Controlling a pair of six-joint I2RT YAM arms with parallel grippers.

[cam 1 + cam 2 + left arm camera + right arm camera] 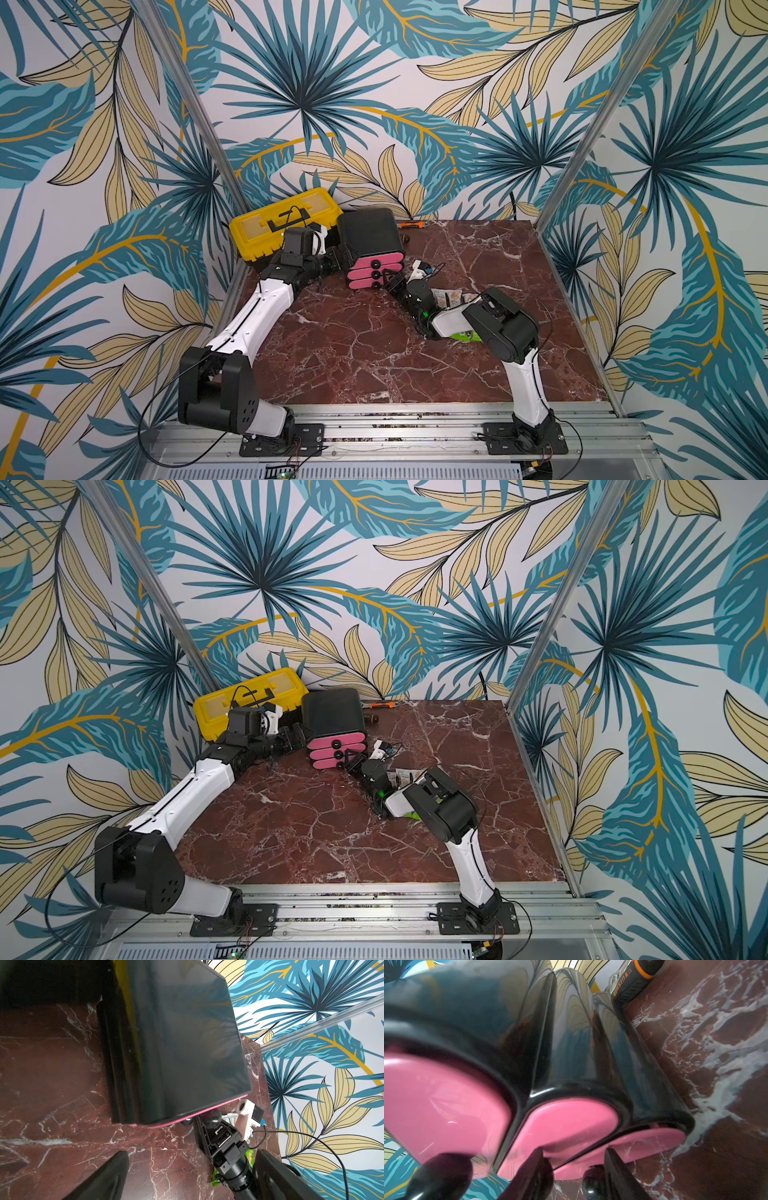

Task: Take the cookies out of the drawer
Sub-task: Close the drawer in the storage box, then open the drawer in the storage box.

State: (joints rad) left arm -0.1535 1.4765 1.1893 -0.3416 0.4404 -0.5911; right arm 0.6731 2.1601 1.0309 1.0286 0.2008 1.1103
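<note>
Straddling the bottom drawer knob (591, 1186), your right gripper (573, 1150) sat jaws apart, unclamped | pull axis ran near | left gripper (344, 254) also spread, farther left.

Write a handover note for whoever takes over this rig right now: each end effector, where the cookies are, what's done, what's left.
Left end effector: open, empty, beside the drawer unit.
Right end effector: open, straddling the knob of the bottom drawer.
Cookies: white packets and a green packet on the table by the right arm; count hidden.
Done: some packets out.
Left: all three drawers look pushed in; check inside for more.
</note>
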